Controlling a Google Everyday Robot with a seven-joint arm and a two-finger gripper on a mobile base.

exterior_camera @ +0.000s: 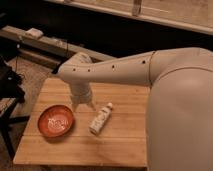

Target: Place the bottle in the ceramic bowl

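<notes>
Bottle: the bottle (100,120) lies on its side on the wooden counter (125,137), its cap pointing up and to the right, away from the bowl.
Ceramic bowl: the ceramic bowl (41,123) stands on the left part of the counter, near the bottle but not touching it; I see nothing inside it except its whitish markings.
Gripper: the gripper (84,107) points down over the counter, between the bowl and the bottle, still well above them.
Gripper state: it is partly open; it does not seem to hold anything, because the bottle lies free on the counter.
Done: as I judge it, nothing yet.
Left: to reach the bottle, to grasp it, to lift it, to carry it left over the bowl and to put it inside.
Progress: early, nothing is placed yet.
</notes>
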